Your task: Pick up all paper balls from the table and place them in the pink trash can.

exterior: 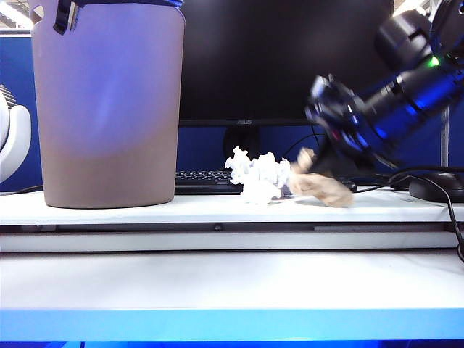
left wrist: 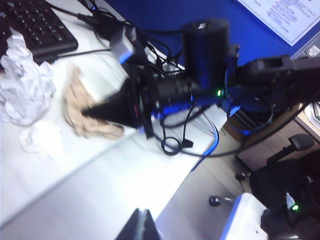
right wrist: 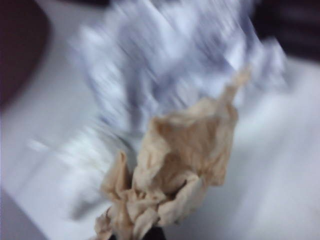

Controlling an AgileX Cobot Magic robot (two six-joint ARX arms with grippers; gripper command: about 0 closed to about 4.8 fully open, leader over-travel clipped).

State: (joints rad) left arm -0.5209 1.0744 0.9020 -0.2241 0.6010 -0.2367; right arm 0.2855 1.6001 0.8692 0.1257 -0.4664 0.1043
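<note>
Tan-brown crumpled paper ball [left wrist: 85, 112], light and springy beside the white wad [left wrist: 25, 82], looks pinched in the clenched right gripper [left wrist: 92, 111]; left gripper [left wrist: 141, 226] clamped empty.

R claw [exterior: 313, 168] on tan paper ball [exterior: 322, 187], white ball [exterior: 257, 175] beside.

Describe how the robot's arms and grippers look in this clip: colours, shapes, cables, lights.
The right arm is black and cylindrical, with a green indicator light and looped black cables; its right gripper tapers to a dark point. Only the left gripper dark fingertips show.

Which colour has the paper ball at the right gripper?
Tan-brown paper ball; it shows best in the right wrist view.
</note>
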